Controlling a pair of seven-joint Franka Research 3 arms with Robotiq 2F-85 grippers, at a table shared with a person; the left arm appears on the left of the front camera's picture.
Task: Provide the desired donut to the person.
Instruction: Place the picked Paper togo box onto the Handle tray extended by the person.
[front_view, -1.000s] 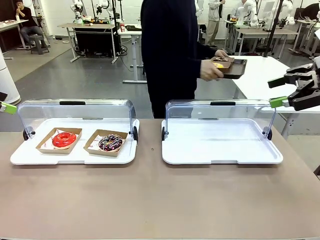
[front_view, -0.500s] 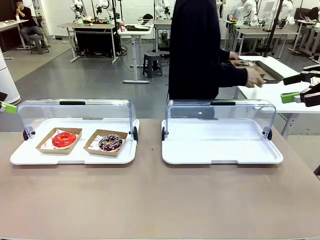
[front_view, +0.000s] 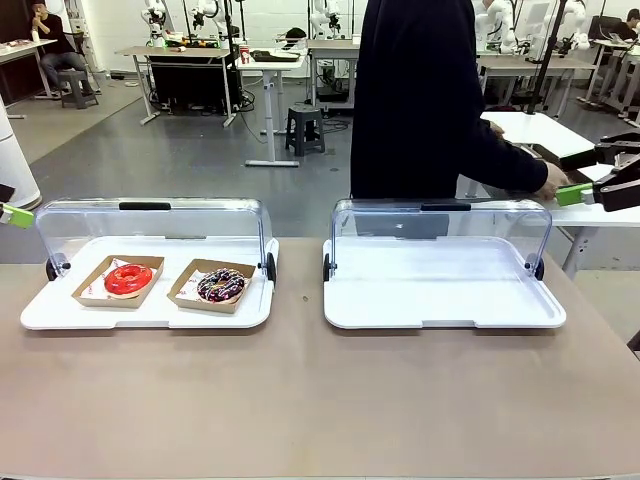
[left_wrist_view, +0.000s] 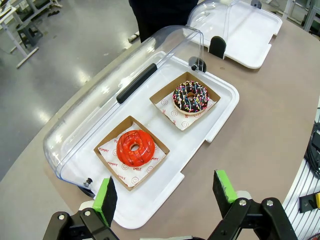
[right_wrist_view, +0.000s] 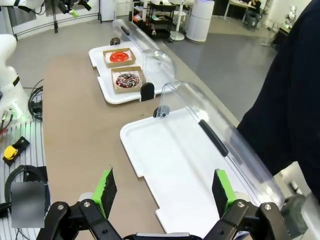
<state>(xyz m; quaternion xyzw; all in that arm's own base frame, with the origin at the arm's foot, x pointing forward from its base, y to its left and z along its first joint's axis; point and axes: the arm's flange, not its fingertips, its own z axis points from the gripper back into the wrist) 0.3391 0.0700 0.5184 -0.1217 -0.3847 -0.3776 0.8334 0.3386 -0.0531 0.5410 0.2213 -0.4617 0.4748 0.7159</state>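
Two trays on my table, donuts on the left one only

Left tray (front_view: 40, 312), lid up, holds a red glazed donut (front_view: 128, 279) and a chocolate sprinkled donut (front_view: 221, 285), each in its own cardboard box. Right tray (front_view: 440, 310) is bare, lid up. The person (front_view: 420, 100) stands at the far right. My left gripper (left_wrist_view: 167, 192) and right gripper (right_wrist_view: 165, 192) both hang wide apart, holding nothing.

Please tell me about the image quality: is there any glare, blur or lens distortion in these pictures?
Front view: sharp and evenly lit, with faint reflections on the clear lids. Left wrist view: wide-angle bending curves the table edge; overhead lights glare on the grey floor; the red donut and the chocolate sprinkled donut are crisp. Right wrist view: similar curving; the person's black sleeve looks soft at the near edge.
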